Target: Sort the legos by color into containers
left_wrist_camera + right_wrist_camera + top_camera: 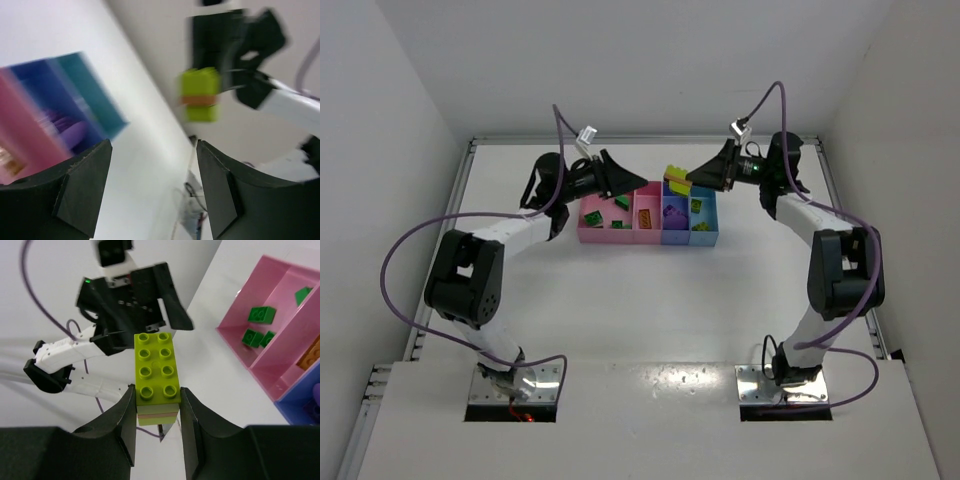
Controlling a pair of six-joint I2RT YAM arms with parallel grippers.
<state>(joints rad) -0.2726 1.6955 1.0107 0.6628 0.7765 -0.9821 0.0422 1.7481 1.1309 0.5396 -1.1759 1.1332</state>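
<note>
The containers (650, 238) stand at the table's back middle: wide pink, narrow pink, blue, light blue. Dark green legos (591, 215) lie in the wide pink bin (246, 292), an orange one (646, 215) in the narrow pink, a purple one (673, 212) in the blue, a yellow-green one (698, 207) in the light blue. My right gripper (157, 405) is shut on a yellow-green clump (156, 372) with a thin orange layer, held above the bins' back edge (676, 181). My left gripper (152, 185) is open and empty, pointing at that clump (200, 95) from the left (625, 178).
White walls close the table at the back and on both sides. The right wrist view shows the left arm's gripper (135, 300) just beyond the held clump. The left wrist view is blurred; the blue bins (90, 95) sit at its left.
</note>
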